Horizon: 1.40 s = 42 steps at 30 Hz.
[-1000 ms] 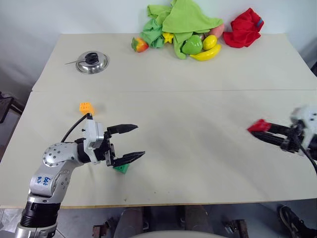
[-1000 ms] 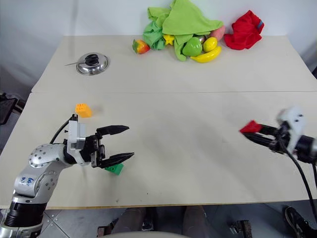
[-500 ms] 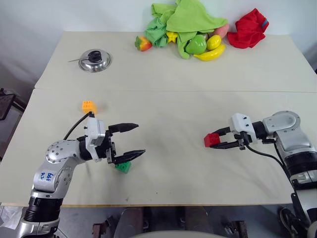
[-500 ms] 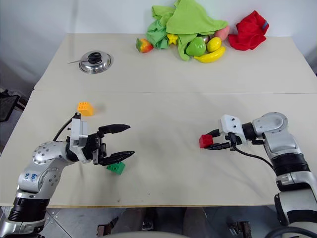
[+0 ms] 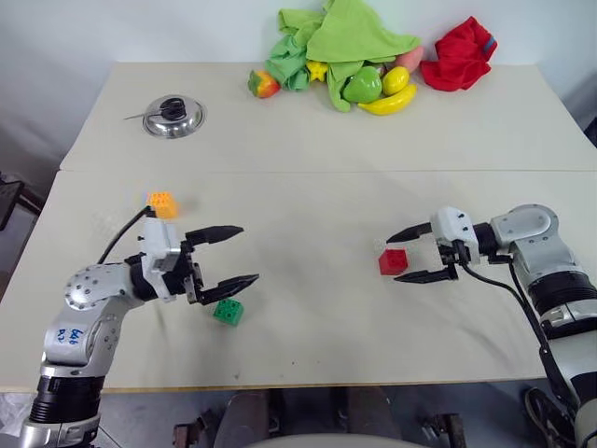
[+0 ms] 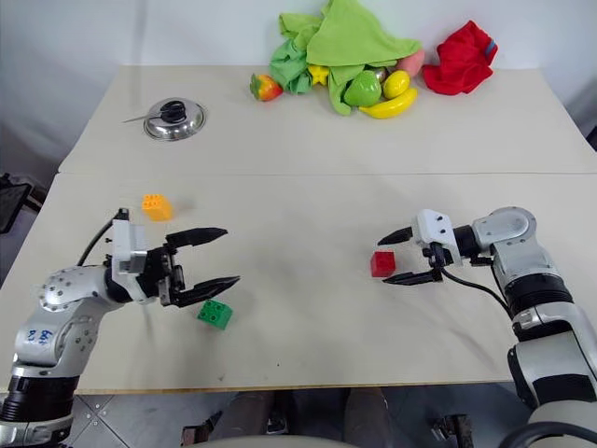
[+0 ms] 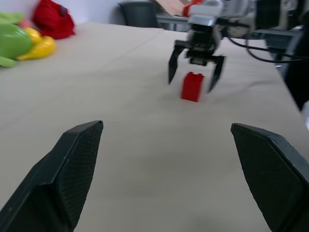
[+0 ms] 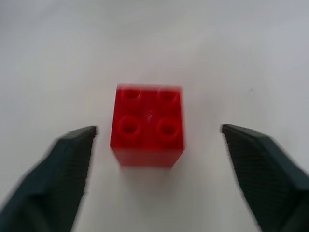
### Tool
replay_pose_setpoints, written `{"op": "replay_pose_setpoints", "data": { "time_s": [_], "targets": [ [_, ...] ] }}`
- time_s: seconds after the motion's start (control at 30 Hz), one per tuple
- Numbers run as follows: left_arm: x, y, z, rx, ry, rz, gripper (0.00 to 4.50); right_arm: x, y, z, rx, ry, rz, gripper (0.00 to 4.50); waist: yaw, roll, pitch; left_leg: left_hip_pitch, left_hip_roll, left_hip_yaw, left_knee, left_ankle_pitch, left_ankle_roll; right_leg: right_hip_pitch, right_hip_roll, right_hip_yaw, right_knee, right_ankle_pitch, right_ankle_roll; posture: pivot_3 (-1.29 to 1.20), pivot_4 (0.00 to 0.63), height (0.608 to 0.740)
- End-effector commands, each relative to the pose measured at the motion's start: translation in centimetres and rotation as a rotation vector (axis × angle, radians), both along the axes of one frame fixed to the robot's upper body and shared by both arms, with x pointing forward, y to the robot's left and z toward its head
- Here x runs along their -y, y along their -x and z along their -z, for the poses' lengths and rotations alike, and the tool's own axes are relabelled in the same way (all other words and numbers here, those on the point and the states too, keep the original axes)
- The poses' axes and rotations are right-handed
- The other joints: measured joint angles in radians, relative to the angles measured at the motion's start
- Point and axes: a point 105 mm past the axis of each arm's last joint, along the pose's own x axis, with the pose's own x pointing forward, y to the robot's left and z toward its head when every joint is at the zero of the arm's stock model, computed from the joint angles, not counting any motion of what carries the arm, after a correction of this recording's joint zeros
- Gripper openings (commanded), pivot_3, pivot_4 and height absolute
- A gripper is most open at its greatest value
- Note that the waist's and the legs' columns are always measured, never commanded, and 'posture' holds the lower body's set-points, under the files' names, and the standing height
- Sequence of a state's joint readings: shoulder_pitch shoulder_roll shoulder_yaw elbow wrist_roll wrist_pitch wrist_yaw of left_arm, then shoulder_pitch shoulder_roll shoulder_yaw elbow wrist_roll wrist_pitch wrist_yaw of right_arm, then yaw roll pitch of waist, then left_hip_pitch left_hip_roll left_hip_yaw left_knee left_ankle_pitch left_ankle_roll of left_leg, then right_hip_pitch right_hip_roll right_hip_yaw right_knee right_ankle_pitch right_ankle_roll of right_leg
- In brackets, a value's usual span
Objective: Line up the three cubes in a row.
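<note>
Red cube (image 5: 393,261) sits upright on the table (image 5: 308,140), studs up, just off the tips of the right gripper (image 5: 409,257). Right fingers are wide apart and touch nothing; the cube is between them but a bit ahead, so it looks released, not held. From the right wrist view the cube (image 8: 147,124) is centred between the two fingers (image 8: 67,159), faces roughly square to them.

Left gripper (image 5: 231,254) is also spread wide and empty, pointing across the table toward the right arm. Green cube (image 5: 228,312) lies on the table just below its lower fingertip, apart from it. Yellow cube (image 5: 162,202) is farther back, behind the left wrist.

Key relation: red is well apart from green and yellow, off to the robot's right; the other two are both on the left side, near each other. No row yet. My read: the right arm owns red, the left arm is nearer to green and yellow.
</note>
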<state>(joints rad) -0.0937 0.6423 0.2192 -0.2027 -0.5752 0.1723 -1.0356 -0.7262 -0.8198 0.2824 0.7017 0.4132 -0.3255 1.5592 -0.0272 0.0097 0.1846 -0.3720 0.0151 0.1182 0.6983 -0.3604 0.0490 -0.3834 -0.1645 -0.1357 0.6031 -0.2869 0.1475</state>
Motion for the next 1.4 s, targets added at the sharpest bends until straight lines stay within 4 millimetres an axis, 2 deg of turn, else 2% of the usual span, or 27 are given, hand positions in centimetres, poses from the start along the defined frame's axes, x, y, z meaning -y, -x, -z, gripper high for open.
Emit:
{"op": "replay_pose_setpoints", "data": {
  "time_s": [0.03, 0.1, 0.23, 0.3, 0.37, 0.43, 0.5, 0.6, 0.73, 0.83, 0.93, 1.13, 1.23, 1.4],
  "targets": [
    [-5.0, 0.5, 0.8, -0.009, -0.024, -0.189, 4.5, 0.9, 2.4, -4.0, 0.084, -0.139, -0.052, 4.46, 0.0, 0.001, 0.0, 0.0, 0.0, 0.0, 0.0, 0.0, 0.0, 0.0, 0.0, 0.0, 0.0, 0.0, 0.0, 0.0, 0.15, 0.74],
    [-7.3, 1.4, 1.7, -0.041, -0.029, -0.273, 4.5, 1.1, 4.1, -4.8, 0.118, -0.236, -0.062, 4.46, 0.002, 0.001, 0.001, 0.0, 0.0, -0.001, -0.002, 0.0, -0.001, 0.0, 0.0, -0.001, -0.001, 0.0, -0.001, 0.0, 0.15, 0.74],
    [-11.9, 4.1, 3.6, -0.088, -0.068, -0.381, 4.5, 1.2, 7.9, -4.4, 0.109, -0.386, -0.055, 4.46, 0.009, 0.0, 0.001, 0.0, 0.0, -0.001, -0.002, -0.002, 0.0, 0.001, -0.001, -0.002, -0.003, 0.0, 0.0, 0.0, 0.15, 0.74],
    [-13.8, 5.1, 4.3, -0.136, -0.057, -0.419, 4.5, 0.8, 9.1, -3.9, 0.092, -0.415, -0.043, 4.46, 0.014, 0.0, 0.001, 0.0, 0.0, -0.001, -0.002, -0.002, -0.001, 0.001, -0.001, -0.002, -0.004, 0.0, 0.0, 0.0, 0.15, 0.74],
    [-14.8, 5.8, 4.9, -0.18, -0.09, -0.414, 4.5, 0.5, 10.2, -3.0, 0.064, -0.42, -0.057, 4.46, 0.017, 0.0, 0.001, 0.0, 0.0, 0.0, -0.001, -0.003, -0.001, 0.0, -0.001, -0.002, -0.004, 0.0, 0.0, 0.0, 0.15, 0.74],
    [-14.8, 6.3, 5.4, -0.198, -0.149, -0.37, 4.5, 0.3, 11.3, -1.8, 0.036, -0.402, -0.087, 4.46, 0.024, 0.0, 0.001, 0.001, 0.0, 0.0, -0.001, -0.005, -0.005, 0.0, -0.003, 0.0, -0.007, 0.0, 0.0, 0.0, 0.15, 0.74],
    [-14.0, 6.3, 5.2, -0.177, -0.178, -0.3, 4.5, 0.2, 11.9, -1.1, 0.02, -0.398, -0.104, 4.46, 0.028, 0.0, 0.001, 0.002, 0.0, 0.0, -0.001, -0.007, -0.006, 0.0, -0.004, 0.0, -0.006, 0.0, 0.0, 0.0, 0.15, 0.74],
    [-11.8, 6.1, 4.4, -0.135, -0.2, -0.178, 4.5, 0.5, 11.8, -0.7, 0.015, -0.399, -0.086, 4.46, 0.026, 0.0, 0.001, 0.001, 0.0, 0.0, -0.001, -0.007, -0.006, -0.001, -0.004, 0.0, -0.006, 0.0, 0.0, 0.0, 0.15, 0.74],
    [-7.2, 5.7, 4.5, -0.095, -0.303, 0.097, 4.5, 1.4, 11.5, 0.2, -0.004, -0.366, -0.054, 4.46, 0.028, 0.0, 0.001, 0.001, 0.0, 0.0, -0.001, -0.005, -0.003, 0.0, -0.003, 0.0, -0.004, 0.0, -0.001, 0.0, 0.15, 0.74],
    [-4.9, 4.6, 4.8, -0.075, -0.308, 0.178, 4.5, 2.0, 11.5, 1.2, -0.032, -0.342, -0.033, 4.46, 0.025, 0.001, 0.002, 0.001, -0.001, 0.001, -0.001, -0.004, -0.001, 0.0, -0.003, 0.0, -0.002, 0.0, -0.001, 0.0, 0.15, 0.74],
    [-2.7, 3.6, 6.1, -0.083, -0.321, 0.252, 4.5, 2.6, 11.8, 2.3, -0.053, -0.33, -0.01, 4.46, 0.024, 0.001, 0.002, 0.001, -0.001, 0.002, -0.001, -0.004, -0.001, 0.0, -0.002, 0.0, -0.002, 0.0, -0.001, 0.0, 0.15, 0.74],
    [-0.2, 2.3, 6.8, -0.053, -0.308, 0.352, 4.5, 3.5, 12.9, 3.2, -0.042, -0.346, 0.034, 4.46, 0.025, 0.001, 0.002, 0.001, 0.0, 0.003, -0.001, -0.004, 0.0, 0.0, 0.0, 0.0, -0.002, 0.0, 0.0, 0.0, 0.15, 0.74],
    [0.0, 2.4, 6.4, -0.062, -0.297, 0.39, 3.9, 4.0, 13.4, 3.5, -0.037, -0.355, 0.062, 4.5, 0.025, 0.001, 0.002, 0.002, 0.0, 0.003, 0.0, -0.003, 0.001, 0.001, 0.0, 0.0, -0.002, 0.0, 0.0, 0.0, 0.15, 0.74],
    [0.2, 2.0, 5.2, -0.039, -0.325, 0.445, 2.36, 5.2, 14.4, 4.4, -0.033, -0.342, 0.126, 4.5, 0.028, 0.001, 0.002, 0.002, 0.0, 0.002, 0.0, -0.003, 0.001, 0.001, 0.0, 0.0, -0.002, 0.0, 0.0, 0.0, 0.15, 0.74]
  ]
}}
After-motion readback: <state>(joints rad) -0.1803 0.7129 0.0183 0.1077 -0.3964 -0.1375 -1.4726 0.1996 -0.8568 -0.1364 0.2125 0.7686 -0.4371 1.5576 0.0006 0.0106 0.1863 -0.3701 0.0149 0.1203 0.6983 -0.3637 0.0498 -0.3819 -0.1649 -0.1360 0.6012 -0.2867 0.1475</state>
